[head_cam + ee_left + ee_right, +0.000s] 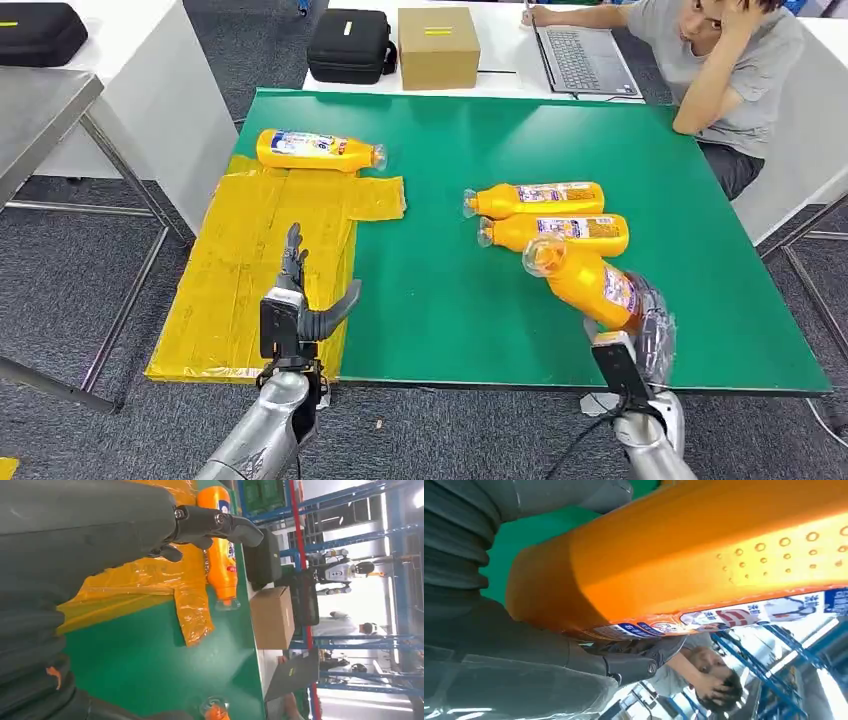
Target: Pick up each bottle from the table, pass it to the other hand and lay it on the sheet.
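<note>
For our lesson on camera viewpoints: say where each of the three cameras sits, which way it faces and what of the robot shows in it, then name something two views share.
Head view: high on the body, looking forward and down at the green table; left hand and right hand show.
Left wrist view: behind the left hand, facing the sheet and the far bottle.
Right wrist view: behind the right hand, close on the held bottle.
Shared: head and left wrist views both show the far bottle.

Four orange bottles are showing: one (318,149) lying by the yellow sheet (250,270), two (535,199) (555,232) lying on the green table (520,130), one (590,285) being held up.
</note>
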You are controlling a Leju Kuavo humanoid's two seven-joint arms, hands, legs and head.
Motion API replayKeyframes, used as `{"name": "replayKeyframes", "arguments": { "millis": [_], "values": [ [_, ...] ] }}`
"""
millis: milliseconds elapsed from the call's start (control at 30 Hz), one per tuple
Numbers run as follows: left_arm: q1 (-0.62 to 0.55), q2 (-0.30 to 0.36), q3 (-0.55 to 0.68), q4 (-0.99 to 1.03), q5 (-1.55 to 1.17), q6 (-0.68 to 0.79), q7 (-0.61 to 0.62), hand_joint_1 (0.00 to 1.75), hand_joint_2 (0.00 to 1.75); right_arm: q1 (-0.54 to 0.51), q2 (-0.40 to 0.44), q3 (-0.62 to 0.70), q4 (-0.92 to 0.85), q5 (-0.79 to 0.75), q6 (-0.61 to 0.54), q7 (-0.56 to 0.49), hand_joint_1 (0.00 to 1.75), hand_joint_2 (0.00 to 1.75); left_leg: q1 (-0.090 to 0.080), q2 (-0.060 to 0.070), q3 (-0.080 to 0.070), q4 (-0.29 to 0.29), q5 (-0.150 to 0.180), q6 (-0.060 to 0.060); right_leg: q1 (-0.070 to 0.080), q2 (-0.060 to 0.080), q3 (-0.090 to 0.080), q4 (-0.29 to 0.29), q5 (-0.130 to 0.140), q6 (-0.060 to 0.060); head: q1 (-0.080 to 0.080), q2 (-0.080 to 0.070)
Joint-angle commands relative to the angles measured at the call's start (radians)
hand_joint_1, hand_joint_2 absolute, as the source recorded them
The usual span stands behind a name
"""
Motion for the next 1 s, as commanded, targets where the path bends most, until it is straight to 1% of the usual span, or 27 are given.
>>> {"name": "replayKeyframes", "arguments": {
  "millis": [33,67,100,133,200,267,300,433,467,533,567,633,667,700,767,833,867,967,1000],
  "values": [
    [-0.03,0.023,-0.029,0.052,0.035,-0.041,0.024,0.0,1.75,-0.028,0.125,-0.009,-0.084,0.083,-0.022,0.001,1.75,1.75,0.0,0.004,0.003,-0.001,-0.002,-0.002,0.0,0.003,0.002,0.001,-0.001,-0.002,0.0,0.0],
    [-0.03,0.021,-0.027,0.054,0.047,-0.053,0.03,0.0,1.75,-0.025,0.149,-0.028,-0.102,0.125,-0.022,0.001,1.75,1.75,0.0,0.003,0.001,0.0,-0.001,-0.002,0.0,0.003,0.0,0.0,0.0,-0.001,0.0,0.0],
    [-0.033,0.02,-0.03,0.055,0.058,-0.07,0.035,0.0,1.75,-0.027,0.179,-0.033,-0.11,0.18,-0.022,0.001,1.75,1.75,0.0,0.005,0.004,0.0,-0.002,-0.002,0.0,0.004,0.002,0.001,-0.001,-0.002,0.0,0.0],
    [-0.036,0.021,-0.039,0.057,0.06,-0.086,0.035,0.0,1.75,-0.034,0.201,-0.026,-0.121,0.204,-0.022,0.001,1.75,1.75,0.0,0.005,0.002,0.0,-0.002,-0.002,0.0,0.004,0.001,0.001,-0.001,-0.002,0.0,0.0],
    [-0.036,0.021,-0.039,0.057,0.06,-0.086,0.035,0.0,1.75,-0.034,0.201,-0.026,-0.121,0.204,-0.022,0.001,1.75,1.75,0.0,0.006,0.003,0.0,-0.002,-0.003,0.0,0.004,0.001,0.002,-0.001,-0.003,0.0,0.0],
    [-0.036,0.021,-0.039,0.057,0.06,-0.086,0.035,0.0,1.75,-0.034,0.201,-0.026,-0.121,0.204,-0.022,0.001,1.75,1.75,0.0,0.002,0.001,0.0,-0.001,-0.002,0.0,0.001,-0.001,0.001,0.0,-0.001,0.0,0.0],
    [-0.036,0.021,-0.039,0.057,0.06,-0.086,0.035,0.0,1.75,-0.034,0.201,-0.026,-0.121,0.204,-0.022,0.001,1.75,1.75,0.0,0.003,0.004,-0.001,-0.002,-0.003,0.0,0.002,0.001,0.002,-0.002,-0.002,0.0,0.0],
    [-0.036,0.021,-0.039,0.057,0.06,-0.086,0.035,0.0,1.75,-0.034,0.201,-0.026,-0.121,0.204,-0.022,0.001,1.75,1.75,0.0,0.002,0.001,0.0,-0.001,-0.002,0.0,0.001,0.0,0.001,-0.001,-0.001,0.0,0.0],
    [-0.038,0.02,-0.042,0.058,0.06,-0.09,0.035,0.0,1.75,-0.041,0.206,-0.015,-0.117,0.204,-0.022,0.001,1.75,1.75,0.0,0.003,0.003,0.0,-0.002,-0.002,0.0,0.002,0.001,0.001,-0.002,-0.002,0.0,0.0],
    [-0.042,0.015,-0.05,0.061,0.062,-0.105,0.036,0.0,1.75,-0.058,0.226,0.001,-0.103,0.221,-0.022,0.001,1.75,1.75,0.0,0.002,0.0,0.0,0.0,-0.001,0.0,0.002,-0.001,0.001,0.0,-0.001,0.0,0.0],
    [-0.045,0.015,-0.055,0.063,0.063,-0.114,0.037,0.0,1.75,-0.064,0.235,0.019,-0.094,0.207,-0.022,0.001,1.75,1.75,0.0,0.003,0.002,0.0,-0.002,-0.002,-0.001,0.002,0.001,0.002,-0.001,-0.002,0.0,0.0],
    [-0.047,0.008,-0.06,0.063,0.071,-0.124,0.047,0.0,1.75,-0.085,0.281,0.035,-0.072,0.213,-0.022,0.001,1.75,1.75,0.0,0.004,0.001,0.0,-0.001,-0.002,0.0,0.003,-0.001,0.001,-0.001,-0.002,0.0,0.0],
    [-0.046,0.007,-0.062,0.061,0.073,-0.125,0.051,0.0,1.75,-0.089,0.289,0.049,-0.069,0.204,-0.022,0.001,1.75,1.75,0.0,0.003,0.0,0.0,-0.001,-0.002,0.0,0.003,-0.001,0.001,0.0,-0.002,0.0,0.0],
    [-0.041,0.006,-0.065,0.057,0.072,-0.119,0.055,0.0,1.75,-0.087,0.314,0.06,-0.08,0.214,-0.022,0.001,1.75,1.75,0.0,0.005,0.002,0.0,-0.002,-0.003,0.0,0.004,0.0,0.002,-0.001,-0.002,0.0,0.0],
    [-0.03,0.008,-0.073,0.047,0.069,-0.121,0.053,0.0,1.75,-0.075,0.329,0.088,-0.104,0.207,-0.022,0.001,1.75,1.75,0.0,0.004,0.001,0.0,-0.001,-0.002,0.0,0.003,-0.002,0.002,-0.001,-0.002,0.0,0.0],
    [-0.019,0.007,-0.083,0.037,0.067,-0.127,0.054,0.0,1.75,-0.065,0.343,0.087,-0.113,0.214,-0.022,0.001,1.75,1.75,0.0,0.003,0.002,-0.001,-0.001,-0.003,0.0,0.002,-0.001,0.003,-0.001,-0.002,0.0,0.0],
    [-0.016,0.006,-0.085,0.033,0.068,-0.129,0.054,0.0,1.75,-0.064,0.345,0.088,-0.112,0.211,-0.022,0.001,1.75,1.75,0.0,0.003,0.004,0.0,-0.002,-0.004,0.0,0.002,0.0,0.004,-0.003,-0.003,0.0,0.0],
    [-0.008,-0.003,-0.107,0.014,0.065,-0.137,0.063,0.0,1.75,-0.058,0.338,0.109,-0.099,0.194,-0.022,0.001,1.75,1.75,0.0,0.002,0.0,0.0,0.0,-0.003,0.0,0.001,-0.003,0.004,-0.002,-0.002,0.0,0.0],
    [-0.008,-0.003,-0.107,0.014,0.065,-0.137,0.063,0.0,1.75,-0.058,0.338,0.109,-0.099,0.194,-0.022,0.001,1.75,1.75,0.0,0.002,0.002,0.0,-0.001,-0.003,0.0,0.001,-0.002,0.005,-0.002,-0.002,0.0,0.0]
  ]
}}
